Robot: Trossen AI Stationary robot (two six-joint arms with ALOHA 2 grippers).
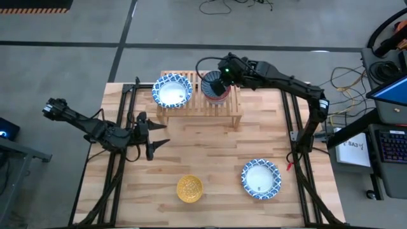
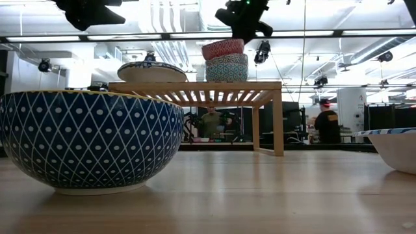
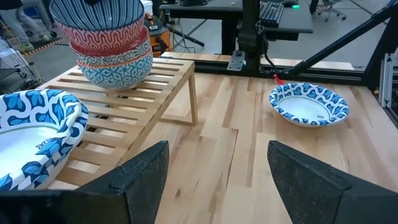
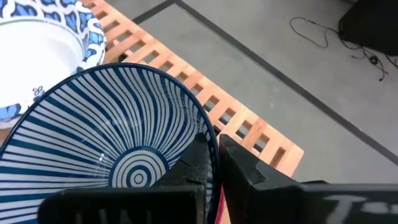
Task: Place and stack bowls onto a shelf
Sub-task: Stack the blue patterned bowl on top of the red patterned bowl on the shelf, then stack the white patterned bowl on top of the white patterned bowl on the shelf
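A light-wood slatted shelf [image 1: 200, 105] stands at the table's far side. A wide white bowl with a blue patterned rim [image 1: 172, 91] sits on its left part. Beside that stands a stack of small bowls [image 3: 112, 43]: a blue-striped bowl [image 4: 118, 143] on top, red on the outside, with a teal-patterned one below. My right gripper [image 1: 219, 79] is over the stack, shut on the striped bowl. My left gripper [image 1: 156, 132] hovers open near the table's left side, holding nothing. A yellow bowl [image 1: 189, 188] and another white-and-blue bowl [image 1: 261, 178] rest on the table near the front edge. My right gripper holds the striped bowl by its rim [image 4: 202, 124], on the side toward the shelf's right end. It is pinched with one finger [image 4: 196, 162] inside the bowl and the other outside. The fingers come from above, pointing down. The bowl is tilted, at the top of the stack.
The shelf's right end [image 3: 168, 74] is bare slats. Black frame rails [image 1: 121, 159] run along the table's left and right sides. Bare wood lies between the shelf and the two bowls on the table. People and equipment show in the room beyond the table.
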